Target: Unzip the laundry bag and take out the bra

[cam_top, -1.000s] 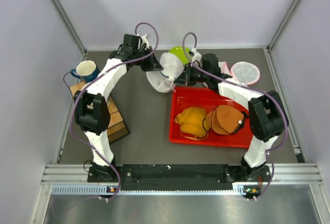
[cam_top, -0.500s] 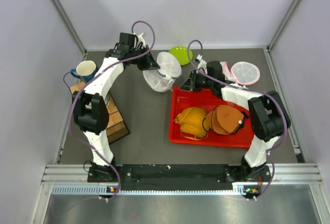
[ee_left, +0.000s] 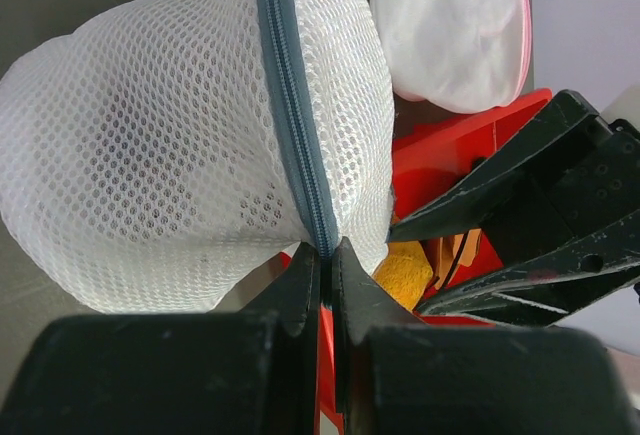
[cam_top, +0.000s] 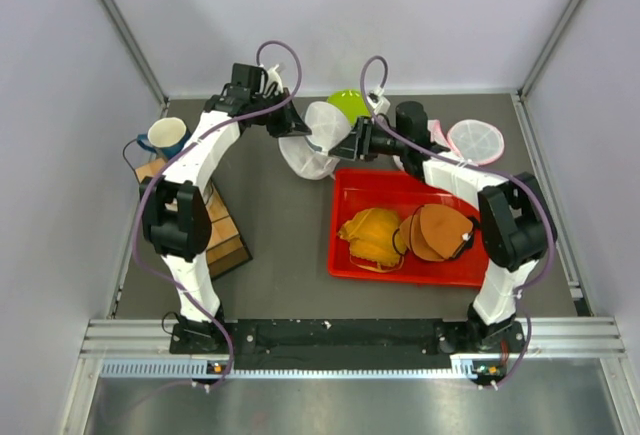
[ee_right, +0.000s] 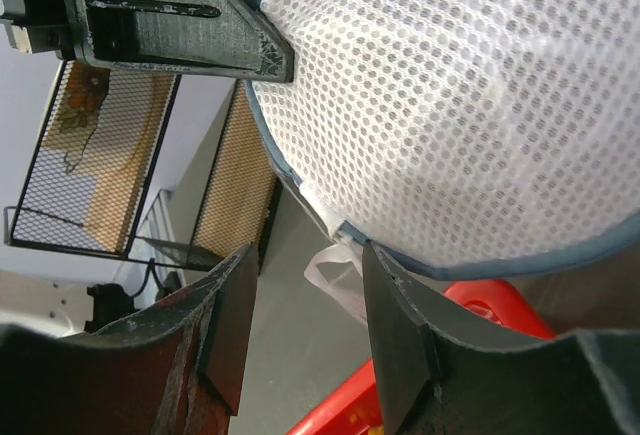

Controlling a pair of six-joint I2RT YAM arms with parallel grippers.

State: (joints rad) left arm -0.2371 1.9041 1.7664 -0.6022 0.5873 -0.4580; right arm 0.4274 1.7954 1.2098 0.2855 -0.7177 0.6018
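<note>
Right gripper (ee_right: 308, 260), spread and empty, has swung back from the red plastic tray (cam_top: 342, 217) to the raised white mesh laundry bag (cam_top: 318, 140). Left gripper (ee_left: 323, 255) pinches its grey zipper seam (ee_left: 285, 95); still zipped, unzipping likely imminent.

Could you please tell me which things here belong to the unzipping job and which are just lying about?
In use: mesh laundry bag, its zip, left gripper, right gripper.
Lying about: green bowl, blue mug, pink-rimmed mesh bag, red tray, wooden rack.
</note>
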